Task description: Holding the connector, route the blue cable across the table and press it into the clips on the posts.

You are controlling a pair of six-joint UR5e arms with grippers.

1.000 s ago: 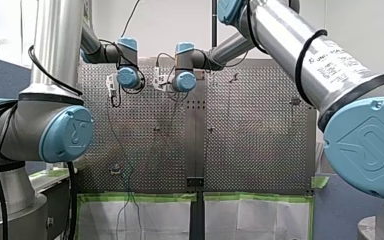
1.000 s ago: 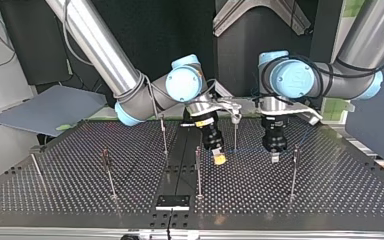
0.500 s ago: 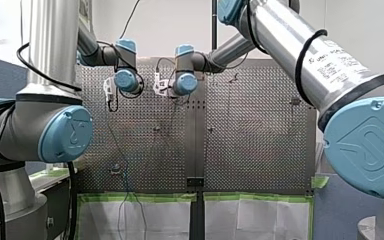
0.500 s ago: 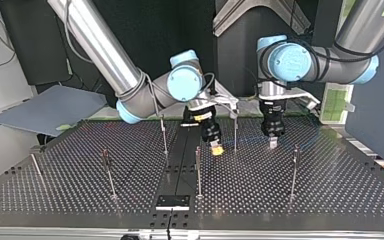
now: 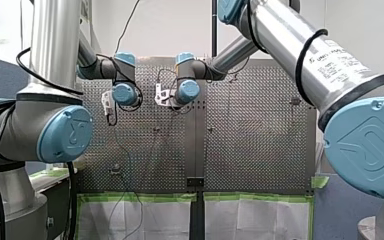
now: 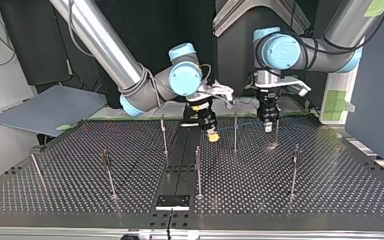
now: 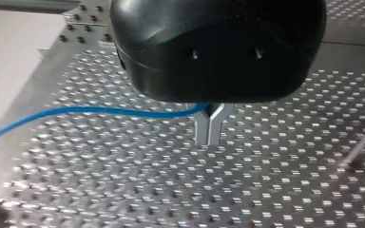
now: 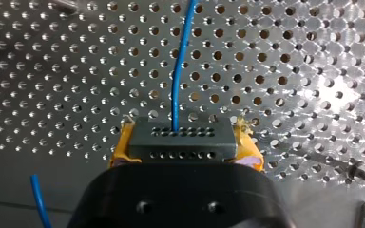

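**A:** Where is the connector sitting?

**B:** The right claw [image 8: 180, 145] is pinching it. In the right wrist view the yellow pads [image 8: 123, 147] are pressing on both ends of the dark connector [image 8: 180, 135]. The blue cable [image 8: 179, 61] is coming out of its face and running straight ahead of the claw, over the table [image 8: 52, 71].

**A:** And the other claw?

**B:** In the left wrist view the left claw [image 7: 207, 141] is holding its metal fingers [image 7: 200, 130] pressed together, tips touching. It is gripping the cable higher up between them. From there the cable is trailing off to one side, hanging clear of the table.

**A:** Where are the two claws standing in the top view?

**B:** Both are hanging in the upper middle of the frame, near the table's far edge. The right claw [image 6: 211, 135] is showing its yellow tip just left of a thin post [image 6: 235, 135]. The left claw [image 6: 268, 127] is pointing straight down just right of that post. A faint blue line is stretching between them past the post, but I cannot tell whether it is touching the post.

**A:** What about the rest of the table?

**B:** The other posts [image 6: 198, 170] are standing across the middle of the frame, well apart from one another. The cable is not reaching any of them. Their clips are showing too small to make out.
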